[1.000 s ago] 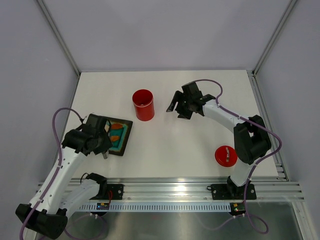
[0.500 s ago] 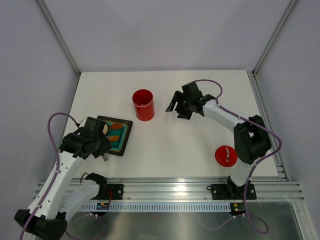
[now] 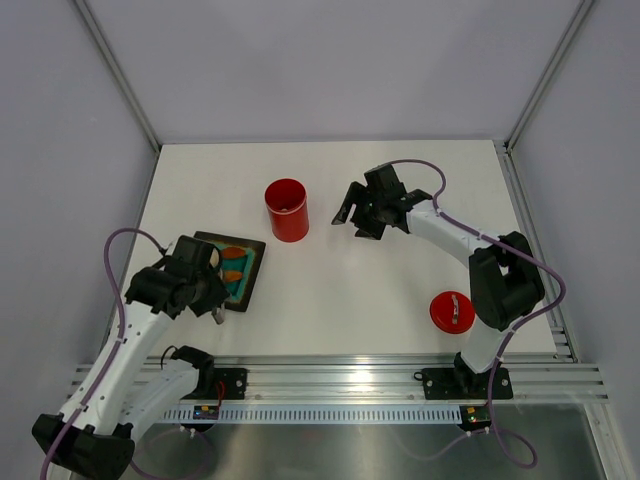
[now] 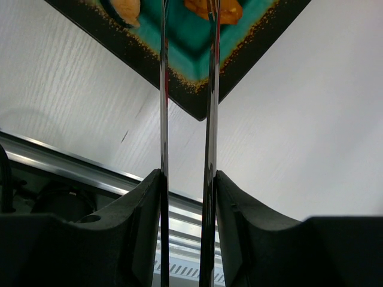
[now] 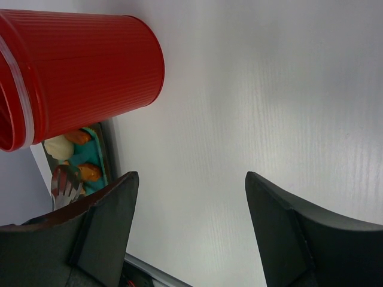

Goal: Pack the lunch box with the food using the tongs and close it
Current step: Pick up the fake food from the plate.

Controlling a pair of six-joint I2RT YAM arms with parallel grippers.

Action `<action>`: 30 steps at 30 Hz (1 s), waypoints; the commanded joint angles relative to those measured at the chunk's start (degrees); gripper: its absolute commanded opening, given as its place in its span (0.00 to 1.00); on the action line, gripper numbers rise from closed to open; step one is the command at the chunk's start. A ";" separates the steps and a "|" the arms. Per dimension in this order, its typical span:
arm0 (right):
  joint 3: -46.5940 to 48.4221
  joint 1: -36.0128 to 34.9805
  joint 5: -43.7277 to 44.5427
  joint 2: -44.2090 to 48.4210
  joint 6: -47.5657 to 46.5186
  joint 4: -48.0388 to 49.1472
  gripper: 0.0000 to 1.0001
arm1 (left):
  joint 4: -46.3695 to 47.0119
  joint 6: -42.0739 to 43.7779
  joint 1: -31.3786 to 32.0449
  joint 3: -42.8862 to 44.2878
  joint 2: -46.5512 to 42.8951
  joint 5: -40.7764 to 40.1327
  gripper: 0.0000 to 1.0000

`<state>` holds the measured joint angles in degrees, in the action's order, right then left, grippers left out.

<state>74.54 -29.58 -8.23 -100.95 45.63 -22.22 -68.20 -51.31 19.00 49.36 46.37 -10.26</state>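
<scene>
The lunch box [image 3: 287, 210] is seen upright and uncovered in the upper middle of the top view, on the white table [image 3: 380, 300]. Its lid [image 3: 452, 312] is laid flat at the lower right of that view, well apart from the canister, silver handle up. Contents of the canister cannot be told.

The black tray [image 3: 257, 262] with teal mat is placed at the left of the frame, below and left of the lunch box. Food [image 3: 232, 252] is seen on the mat: two orange pieces in the top view. In the right wrist view a cream-white ball [image 5: 57, 145] is seen beside the orange ones, at the left edge.

The left gripper [image 4: 187, 185] is clamped on the tongs [image 4: 163, 119]; both strips are pinched from outside by the fingers [image 4: 146, 203]. The strips are pointed up the frame across the tray's corner onto the mat, next to an orange piece [image 4: 224, 9]. The tips are cut off by the top edge, so contact cannot be told.

The right gripper [image 3: 352, 218] is held right of the lunch box, near but not touching. Its jaws are spread wide, with nothing between them. In its wrist view the ribbed red wall fills the upper left.
</scene>
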 commanded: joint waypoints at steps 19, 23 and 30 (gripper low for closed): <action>-2.03 -0.48 -1.70 3.48 -0.36 1.30 0.81 | 8.79 5.25 -0.28 1.44 5.04 4.63 0.43; -2.47 -0.48 -1.70 3.65 -0.36 1.39 0.81 | 9.32 6.31 -0.20 1.61 5.57 5.25 0.43; -3.18 -0.48 -1.61 3.83 -0.10 1.91 0.82 | 10.64 9.12 -0.20 2.58 7.86 7.54 0.45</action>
<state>71.83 -29.61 -8.71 -99.90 45.65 -22.11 -60.80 -44.49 19.00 49.43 53.60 -5.41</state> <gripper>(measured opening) 0.812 0.445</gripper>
